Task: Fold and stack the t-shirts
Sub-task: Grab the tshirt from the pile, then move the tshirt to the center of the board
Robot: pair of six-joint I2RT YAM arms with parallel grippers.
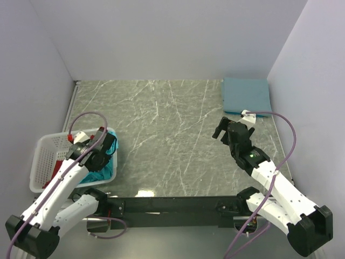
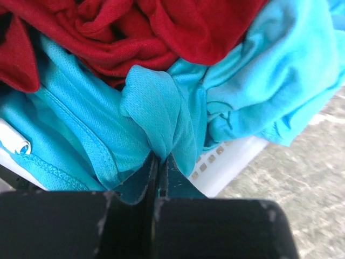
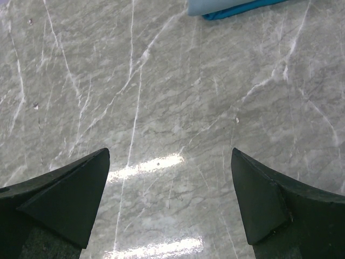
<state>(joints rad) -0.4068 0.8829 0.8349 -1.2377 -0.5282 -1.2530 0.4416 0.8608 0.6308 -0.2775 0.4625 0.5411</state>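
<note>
My left gripper (image 1: 102, 148) is over the right end of the white basket (image 1: 46, 145), shut on a fold of a bright teal t-shirt (image 2: 156, 113). A red t-shirt (image 2: 124, 27) lies crumpled behind the teal cloth in the basket. More teal fabric (image 2: 275, 75) spills over the basket's rim (image 2: 226, 162). A folded grey-blue t-shirt (image 1: 247, 95) lies flat at the far right corner, with a teal edge under it (image 3: 237, 9). My right gripper (image 1: 226, 132) hangs open and empty above bare table, just in front of that folded stack.
The marble tabletop (image 1: 167, 135) is walled on the left, back and right. The basket stands at the near left. A black rail (image 1: 172, 205) runs along the near edge between the arm bases.
</note>
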